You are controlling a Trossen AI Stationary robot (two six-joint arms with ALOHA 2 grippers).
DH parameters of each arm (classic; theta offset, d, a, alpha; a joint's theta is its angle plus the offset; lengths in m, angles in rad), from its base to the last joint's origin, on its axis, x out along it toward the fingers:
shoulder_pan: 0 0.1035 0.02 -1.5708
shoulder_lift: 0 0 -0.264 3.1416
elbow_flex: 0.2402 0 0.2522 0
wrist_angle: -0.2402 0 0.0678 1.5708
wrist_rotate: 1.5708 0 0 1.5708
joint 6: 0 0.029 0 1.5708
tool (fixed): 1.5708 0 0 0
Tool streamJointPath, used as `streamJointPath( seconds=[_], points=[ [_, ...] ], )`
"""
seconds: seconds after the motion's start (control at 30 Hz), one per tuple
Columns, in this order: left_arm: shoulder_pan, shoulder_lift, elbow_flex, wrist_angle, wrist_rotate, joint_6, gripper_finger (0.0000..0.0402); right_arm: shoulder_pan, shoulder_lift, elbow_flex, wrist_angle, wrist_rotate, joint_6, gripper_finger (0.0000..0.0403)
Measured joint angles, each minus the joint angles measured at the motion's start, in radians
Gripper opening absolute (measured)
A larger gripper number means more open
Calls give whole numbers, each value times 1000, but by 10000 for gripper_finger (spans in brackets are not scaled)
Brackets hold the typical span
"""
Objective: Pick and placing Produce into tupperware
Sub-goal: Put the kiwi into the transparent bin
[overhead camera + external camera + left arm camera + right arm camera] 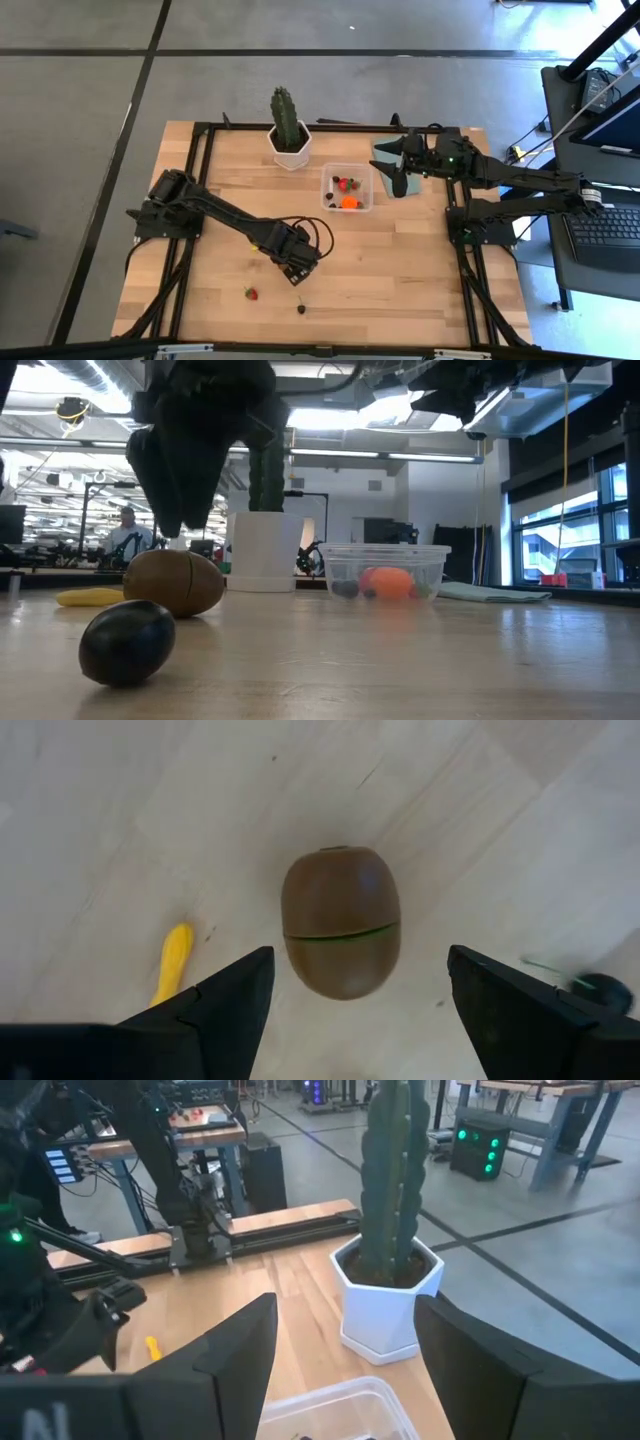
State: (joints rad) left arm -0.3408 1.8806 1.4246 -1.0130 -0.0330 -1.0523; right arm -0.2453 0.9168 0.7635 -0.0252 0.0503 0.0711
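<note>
Kiwi [341, 920] below open left hand [360, 990], unlabelled.

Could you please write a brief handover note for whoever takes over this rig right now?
Left gripper: fingers open, hovering directly over the brown oval, not yet gripping it.
Right gripper: fingers open, empty, raised beside the tupperware, near the cactus.
Done: an orange ball and a strawberry already lie in the tupperware.
Left: the brown oval, the yellow stick beside it, a dark berry and a strawberry on the front of the table.
</note>
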Motion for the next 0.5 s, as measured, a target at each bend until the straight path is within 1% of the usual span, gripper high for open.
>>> streamJointPath(
  seconds=[0.5],
  points=[
    [3,94,0,4,-5,16,287,1,-3,0,0,0,2,239]
  ],
)
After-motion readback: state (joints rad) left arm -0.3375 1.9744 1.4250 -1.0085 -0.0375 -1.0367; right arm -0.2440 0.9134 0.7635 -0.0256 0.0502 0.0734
